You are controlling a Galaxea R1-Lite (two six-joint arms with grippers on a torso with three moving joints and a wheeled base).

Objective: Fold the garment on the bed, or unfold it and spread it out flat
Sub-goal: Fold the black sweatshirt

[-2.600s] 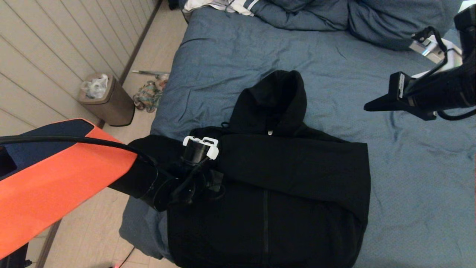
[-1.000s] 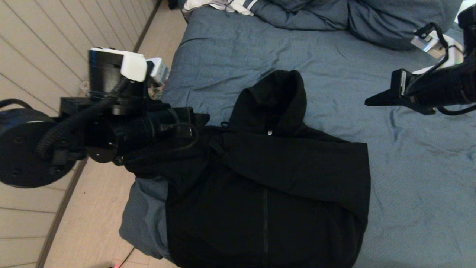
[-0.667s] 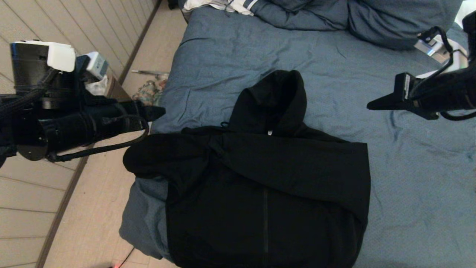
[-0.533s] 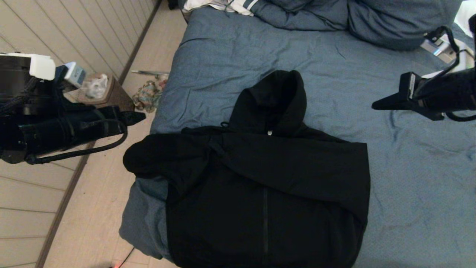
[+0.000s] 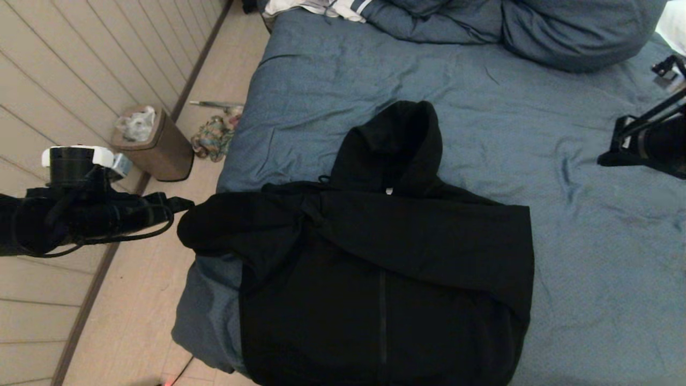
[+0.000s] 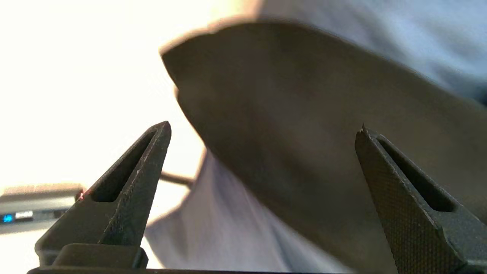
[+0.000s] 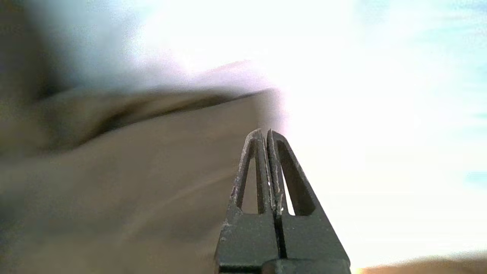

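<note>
Hoodie: one, black, on the near left part of the bed, sleeves crossed over the chest, hood pointing to the pillows
Left gripper: off the bed's left edge, just beside the sleeve bulge, fingers spread, holding nothing
Next fold: probably grip both hem corners evenly, lift low, lay toward the hood
Right gripper: far right over the bed, fingers pressed together, empty
Count: one bin, one striped cloth, two grippers

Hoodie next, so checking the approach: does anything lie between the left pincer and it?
Nothing visible. The open left pincer hangs beside the bed, apart from the hoodie sleeve end.
</note>
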